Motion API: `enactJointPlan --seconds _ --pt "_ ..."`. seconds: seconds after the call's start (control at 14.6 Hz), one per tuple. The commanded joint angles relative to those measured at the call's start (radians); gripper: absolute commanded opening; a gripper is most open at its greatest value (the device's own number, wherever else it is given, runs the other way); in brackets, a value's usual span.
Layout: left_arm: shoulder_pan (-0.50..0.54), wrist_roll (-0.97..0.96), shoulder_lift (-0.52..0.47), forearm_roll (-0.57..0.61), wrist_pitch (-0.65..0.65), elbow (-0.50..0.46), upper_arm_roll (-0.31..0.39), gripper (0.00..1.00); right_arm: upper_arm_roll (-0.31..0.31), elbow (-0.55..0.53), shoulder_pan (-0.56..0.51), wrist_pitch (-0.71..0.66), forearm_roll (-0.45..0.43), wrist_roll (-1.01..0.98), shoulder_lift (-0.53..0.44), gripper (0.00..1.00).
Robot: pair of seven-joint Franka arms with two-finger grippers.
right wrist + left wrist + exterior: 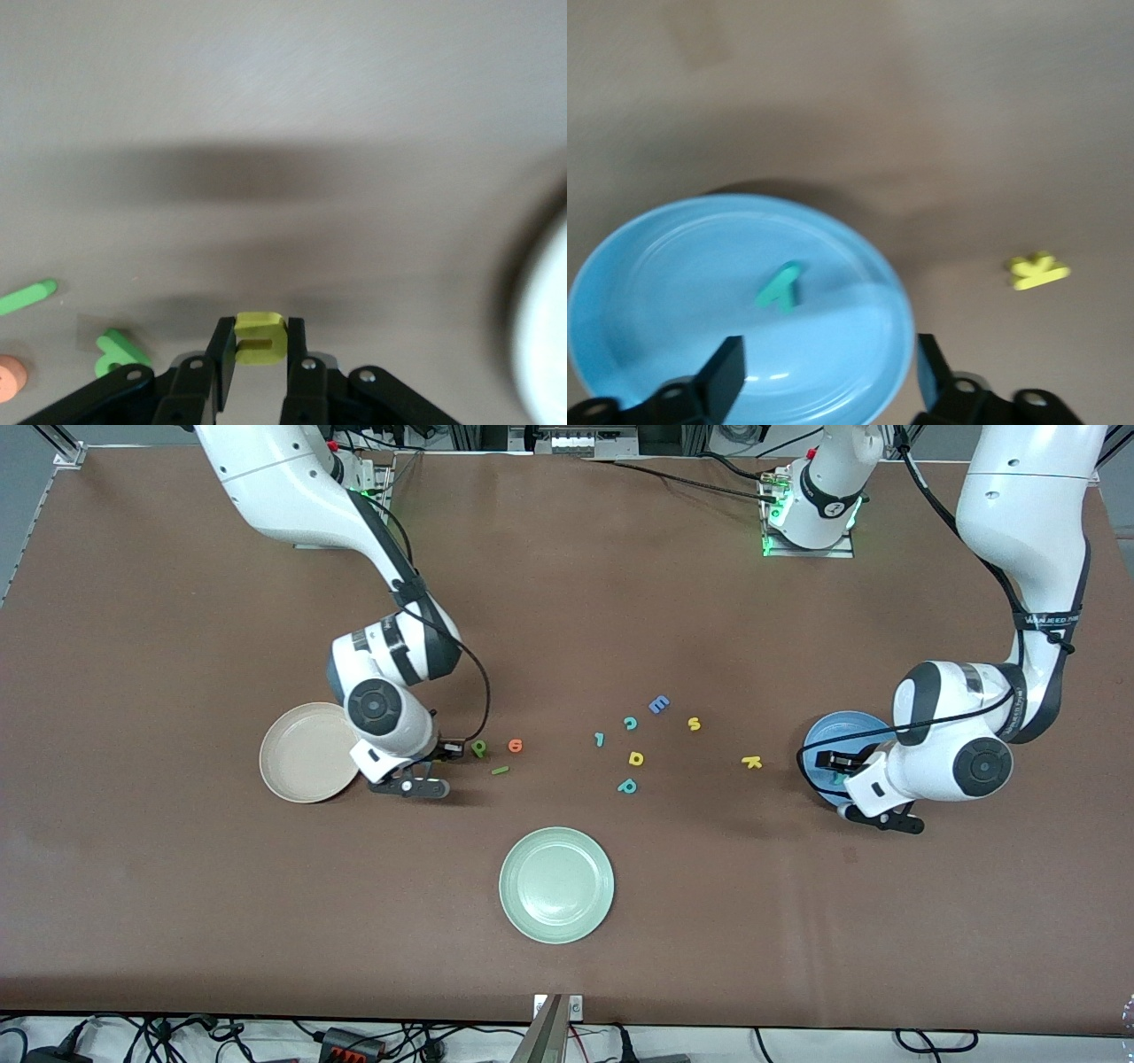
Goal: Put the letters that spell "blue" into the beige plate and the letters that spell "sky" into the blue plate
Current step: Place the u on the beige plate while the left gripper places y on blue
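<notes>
Clamped between the fingers of the right gripper (260, 354) is the yellow u (260, 339), held just above the table beside the beige plate (301, 757). That plate lies toward the right arm's end of the table from the gripper, its pale rim showing at the edge of the right wrist view. The carry that seems due is therefore a short one, sideways over the rim and away from the other letters.

Over the blue plate (673, 266) hangs the left gripper (828, 367) with its fingers spread wide and nothing between them. The teal y (780, 286) lies flat on the plate's floor just under the gap.

Of the "blue" letters left on the table, the green b (479, 748), the orange e (515, 745) and the thin green bar (500, 770) sit close to the right gripper, all within easy reach of that arm. The bar's long axis runs roughly along the table's length.

For "sky", the yellow k (752, 761) lies on the table near the blue plate, toward the table's middle from it, and the yellow s (695, 724) is farther on the same way. The left arm is plainly the nearer to both, the k first.
</notes>
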Motion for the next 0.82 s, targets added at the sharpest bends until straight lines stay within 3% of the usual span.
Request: enactJointPlan --seconds 0.0,0.41,0.61,0.68,0.75 --pt "-0.090 0.014 0.003 0.029 0.005 0.022 -0.002 1.00 0.009 -0.028 -0.113 -0.102 0.005 -0.066 -0.085 0.12" --pt "-0.138 0.467 0.000 0.040 0.029 -0.034 -0.023 1.00 0.009 -0.119 -0.280 -0.122 -0.001 -0.207 -0.084 0.12" --pt "-0.146 0.717 0.013 0.042 0.189 -0.096 -0.025 1.00 0.009 -0.134 -0.300 -0.121 -0.008 -0.224 -0.070 0.13" --pt "-0.150 0.786 0.025 0.042 0.255 -0.121 -0.025 1.00 0.008 -0.143 -0.302 -0.119 -0.008 -0.224 -0.066 0.17" --pt "-0.156 0.833 0.033 0.043 0.302 -0.139 -0.023 1.00 0.008 -0.145 -0.303 -0.121 -0.008 -0.224 -0.057 0.32"
